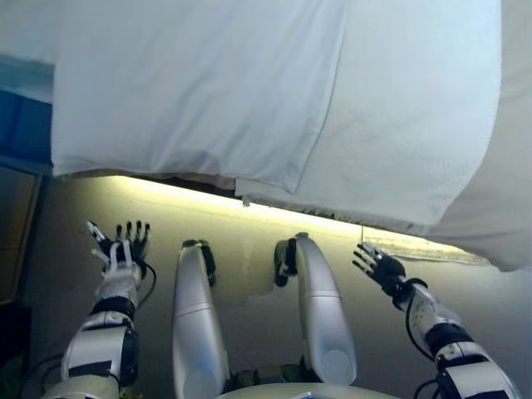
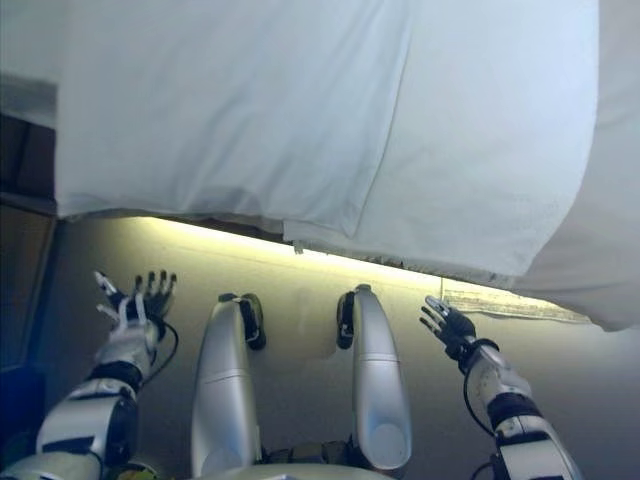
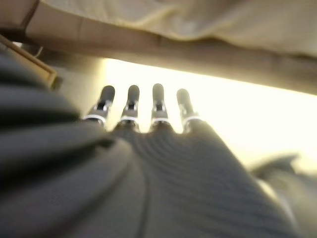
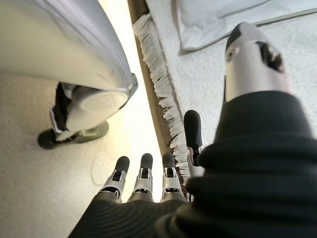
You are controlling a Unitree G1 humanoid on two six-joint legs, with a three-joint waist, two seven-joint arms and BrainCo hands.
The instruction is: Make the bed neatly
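Reaching for the white sheet's (image 1: 249, 91) overhanging edge: left hand (image 1: 123, 249) and right hand (image 1: 381, 268) hang below it, fingers spread, empty; grab both sides evenly.

The white bed cover (image 1: 249, 91) runs off the frame beyond both hands' fingertips; the bed frame underneath it shows above a bright strip of light.

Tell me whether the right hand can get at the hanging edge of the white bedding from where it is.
Probably yes. The right hand is open and empty, held low just short of the white bedding, whose lower edge hangs ahead of it. Nothing shows between the fingers and that edge.
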